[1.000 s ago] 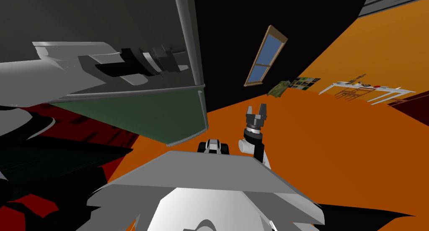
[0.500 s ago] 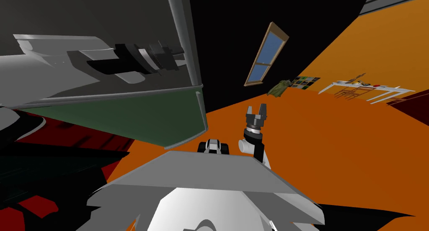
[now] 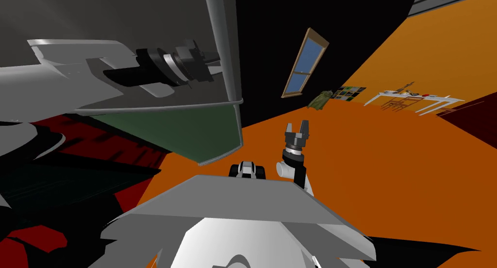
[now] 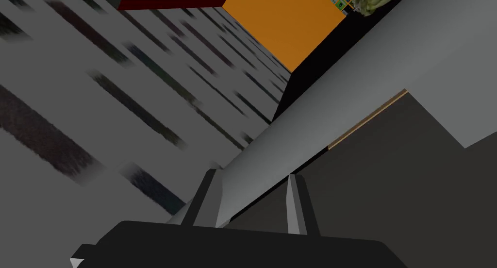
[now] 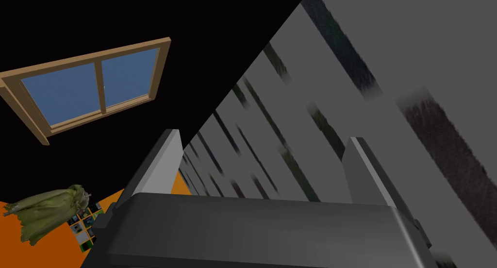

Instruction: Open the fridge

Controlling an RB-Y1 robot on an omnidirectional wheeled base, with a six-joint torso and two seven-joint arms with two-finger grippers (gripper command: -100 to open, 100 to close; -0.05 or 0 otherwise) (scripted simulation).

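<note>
Head: fridge door (image 3: 145,17) upper left. Its edge has swung toward the window (image 3: 303,66), with the left gripper (image 3: 216,66) on the handle (image 3: 228,41).
Left wrist: fingers clamped around the handle, so the pull is working.
Right wrist: right gripper (image 5: 262,136) spread wide, idle.

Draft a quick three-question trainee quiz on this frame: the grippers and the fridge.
1. Multiple choice: what is the left gripper shut on? A. the grey handle of the fridge door; B. a cloth; C. nothing.
2. True or false: the right gripper is shut.
3. Fill in: the wood-framed thing with blue panes beyond the right gripper is a ___.

Key
1. A: its fingers press the bar's sides.
2. False: its fingers stand wide apart with nothing between them.
3. window
</note>
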